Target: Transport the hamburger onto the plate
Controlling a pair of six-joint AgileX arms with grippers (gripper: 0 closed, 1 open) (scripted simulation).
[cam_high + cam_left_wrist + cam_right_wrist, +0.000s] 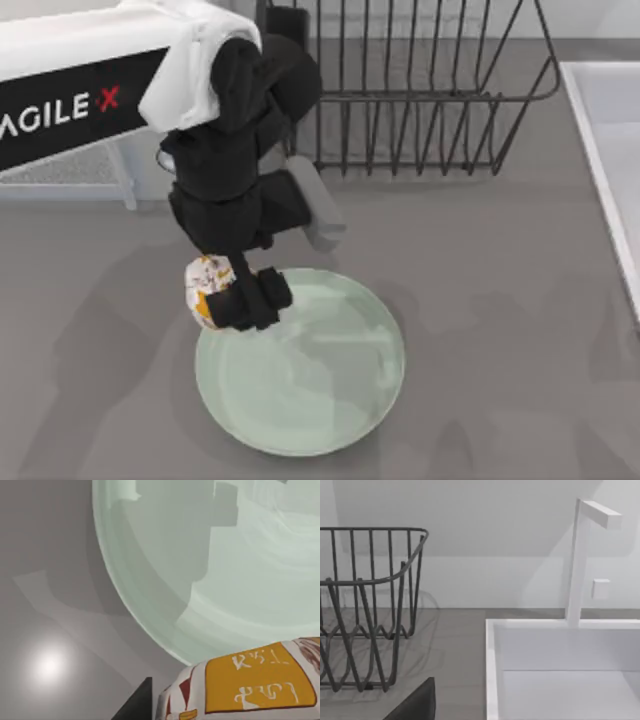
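The hamburger [208,288] sits clamped in the left gripper [232,292], held above the table at the plate's [320,400] left rim — over the edge, not over the middle. In the left wrist view the wrapped lump [250,687] is close under the camera, with the pale green dish [240,570] spread out below and beyond it and bare grey table [500,300] off to one side. To my eye the carry is nearly done but the drop point is not yet good: let go here and the burger could land on the rim and roll off onto the table. Better to bring the gripper further right, toward the plate's centre, then lower until the wrapper is just above the glossy surface before the fingers part — a short fall keeps a rounded thing from rolling. The wire rack [420,90] behind and the white sink [560,670] on the right stand well apart from this path. The right arm is parked near the sink; I cannot tell how its fingers stand.
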